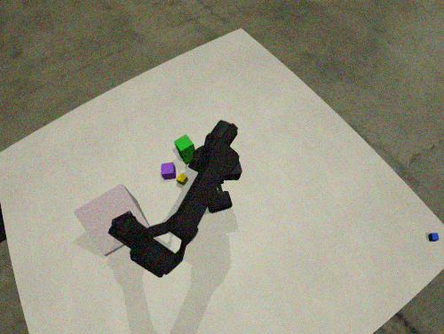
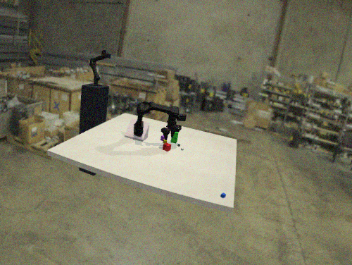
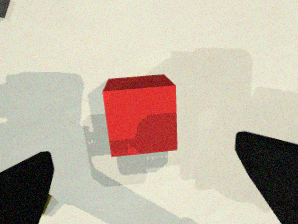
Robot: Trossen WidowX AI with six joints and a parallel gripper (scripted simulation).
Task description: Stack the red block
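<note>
The red block (image 2: 167, 146) (image 3: 140, 117) sits flat on the white table. Only a sliver of the red block (image 1: 218, 191) shows past the arm in the top view. My gripper (image 3: 146, 150) (image 2: 170, 135) is open and empty, pointing down above the red block. In the wrist view the block lies between the two fingers' lines, ahead of the tips, with free space on both sides. The green tower (image 1: 185, 148) (image 2: 174, 137) stands upright beside the arm; the arm hides part of its side in the top view.
A purple block (image 1: 168, 170) (image 2: 162, 138) and a small yellow block (image 1: 181, 178) (image 2: 165, 141) lie near the tower. Two tiny cubes, one dark (image 2: 179, 145) and one grey (image 2: 182, 149), lie beside it. A blue block (image 1: 433, 237) (image 2: 223, 195) is near the table's far corner. A pink slab (image 1: 99, 213) is by the arm's base.
</note>
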